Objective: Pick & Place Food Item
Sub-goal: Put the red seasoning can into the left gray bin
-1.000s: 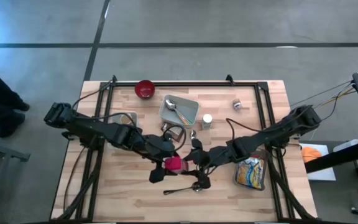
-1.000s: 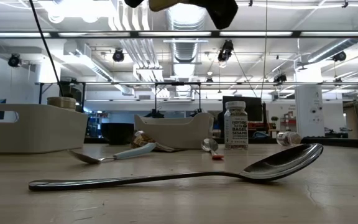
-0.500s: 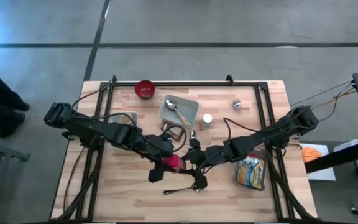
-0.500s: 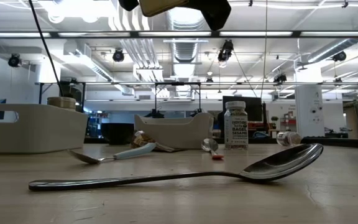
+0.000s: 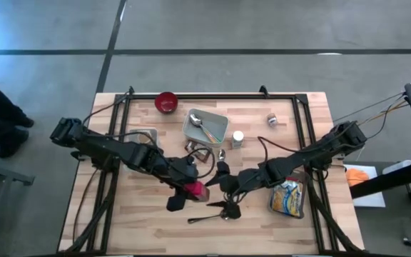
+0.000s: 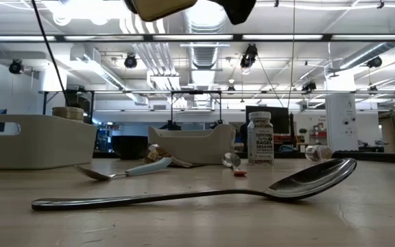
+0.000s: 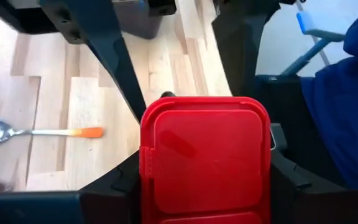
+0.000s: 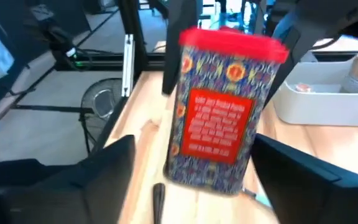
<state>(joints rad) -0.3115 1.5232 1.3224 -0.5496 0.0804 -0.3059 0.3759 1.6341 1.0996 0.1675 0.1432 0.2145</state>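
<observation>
Above mid-table, the left gripper point(image 5: 189, 190) clamps a red-lidded tin point(image 5: 195, 189), lifted clear of the wood, while the right gripper point(image 5: 220, 187) stands just beside it with fingers spread and nothing between them. The left wrist view shows only the tin's square red lid point(image 7: 205, 155) filling the space between its fingers; the right wrist view alone reveals the patterned blue side and red label point(image 8: 224, 121). The low view shows a steel spoon point(image 6: 204, 192) lying flat below. Bare wood stretches toward the table's point(image 5: 141, 228) near edge; a tray point(image 5: 205, 126), bowl point(image 5: 166, 102) and jar point(image 5: 237, 138) sit farther back.
</observation>
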